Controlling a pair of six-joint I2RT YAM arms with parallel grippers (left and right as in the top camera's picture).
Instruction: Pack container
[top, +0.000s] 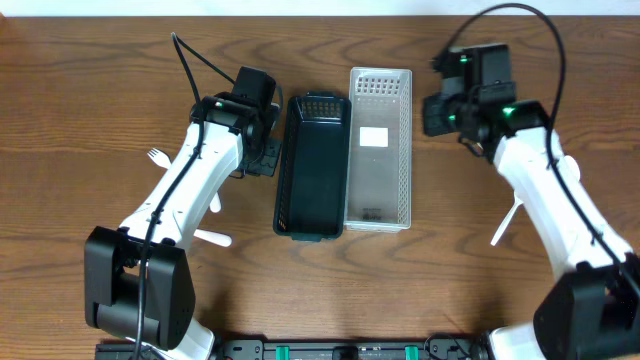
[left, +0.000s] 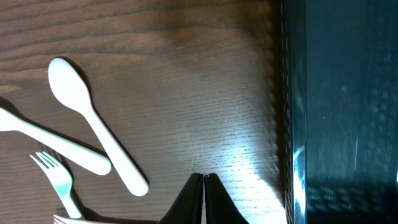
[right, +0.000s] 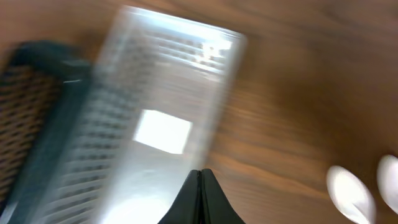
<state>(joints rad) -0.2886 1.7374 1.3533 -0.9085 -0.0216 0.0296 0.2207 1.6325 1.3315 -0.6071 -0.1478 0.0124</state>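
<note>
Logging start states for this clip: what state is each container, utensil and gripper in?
Dark container: upright, open-topped, looks empty.
White container: upright, close beside the dark one, no utensils inside.
Left gripper: fingers shut, holding nothing.
Right gripper: fingers shut, holding nothing.
Spoon: flat on the table, unpacked.
Fork: flat on the table, unpacked.

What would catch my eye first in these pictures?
Two long baskets sit side by side in the middle: a dark basket on the left and a white basket on the right. A white left arm and right arm flank them. White plastic cutlery lies outside the baskets: a spoon and fork by the left arm, another utensil by the right.
</note>
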